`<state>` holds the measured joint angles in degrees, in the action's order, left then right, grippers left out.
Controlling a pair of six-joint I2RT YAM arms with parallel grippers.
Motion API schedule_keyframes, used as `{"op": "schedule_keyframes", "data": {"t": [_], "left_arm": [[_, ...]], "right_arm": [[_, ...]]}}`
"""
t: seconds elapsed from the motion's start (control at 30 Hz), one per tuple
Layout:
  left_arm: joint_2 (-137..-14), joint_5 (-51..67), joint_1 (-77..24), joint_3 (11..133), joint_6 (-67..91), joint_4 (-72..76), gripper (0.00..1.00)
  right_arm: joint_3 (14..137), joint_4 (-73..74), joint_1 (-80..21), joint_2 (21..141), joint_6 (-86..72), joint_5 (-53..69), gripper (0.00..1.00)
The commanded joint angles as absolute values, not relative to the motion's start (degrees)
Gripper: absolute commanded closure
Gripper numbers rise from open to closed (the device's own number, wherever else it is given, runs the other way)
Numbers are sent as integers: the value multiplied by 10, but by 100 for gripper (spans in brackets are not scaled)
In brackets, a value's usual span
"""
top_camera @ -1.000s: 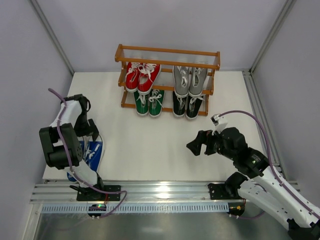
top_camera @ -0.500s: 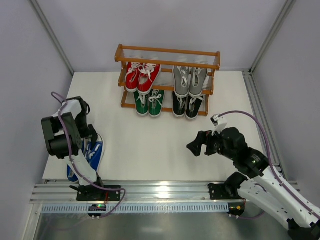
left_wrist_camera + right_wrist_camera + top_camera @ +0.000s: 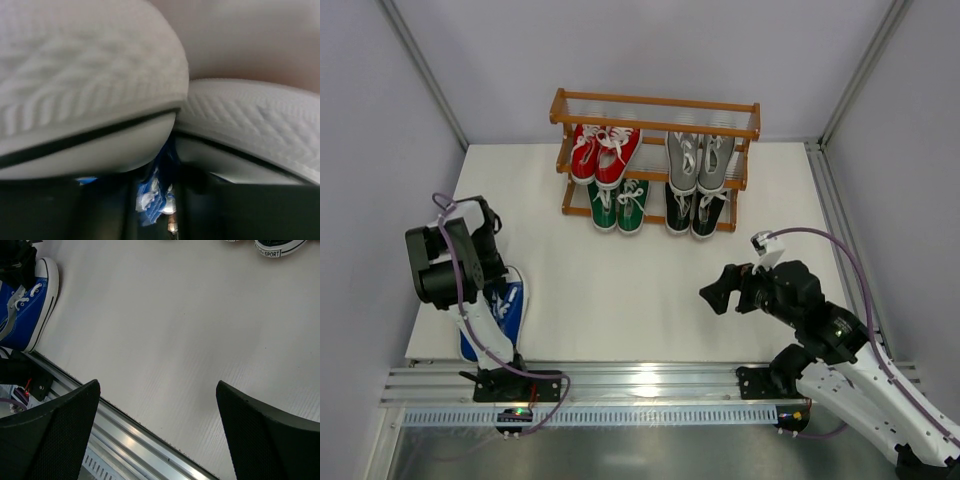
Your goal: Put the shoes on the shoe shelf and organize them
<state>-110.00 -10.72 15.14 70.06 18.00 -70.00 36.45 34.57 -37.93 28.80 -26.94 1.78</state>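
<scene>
The blue shoes (image 3: 502, 308) lie as a pair at the table's near left edge. My left gripper (image 3: 497, 272) is down on them. In the left wrist view their white toes (image 3: 85, 110) fill the frame, and blue canvas with lace (image 3: 150, 192) is pinched between the dark fingers of the left gripper (image 3: 155, 200). The shoe shelf (image 3: 655, 105) at the back holds red shoes (image 3: 603, 152), grey shoes (image 3: 698, 160), green shoes (image 3: 620, 205) and black shoes (image 3: 697, 212). My right gripper (image 3: 720, 290) hovers open over bare table, shown as the right gripper (image 3: 157, 415) with nothing between its fingers.
The shelf's top tier (image 3: 655, 118) carries nothing. A metal rail (image 3: 640, 385) runs along the table's near edge. Grey walls close in on the left, right and back. One blue shoe (image 3: 25, 305) and a black shoe's sole (image 3: 277, 247) show in the right wrist view.
My left arm has dropped onto the blue shoes and its jaws have closed on them. The right arm has shifted slightly toward the near right.
</scene>
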Motion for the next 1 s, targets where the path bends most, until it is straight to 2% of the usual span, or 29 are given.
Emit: {"op": "schedule_keyframes", "data": {"t": [0.0,0.07,0.13,0.47,0.57,0.97], "left_arm": [[-1108,26,150,682,171,-668,82],[-1097,47,139,684,168,-669,95],[-1090,82,121,686,165,-671,99],[-1037,228,5,704,192,-643,96],[-1016,264,-61,720,240,-612,96],[-1062,281,-308,752,476,-360,100]], "right_arm": [[366,340,-383,281,-271,2,2],[363,340,-383,279,-271,2,3],[363,343,-383,277,-269,-17,3],[382,357,-383,272,-267,-59,3],[392,365,-383,274,-268,-75,3],[431,400,-383,296,-276,-146,3]]}}
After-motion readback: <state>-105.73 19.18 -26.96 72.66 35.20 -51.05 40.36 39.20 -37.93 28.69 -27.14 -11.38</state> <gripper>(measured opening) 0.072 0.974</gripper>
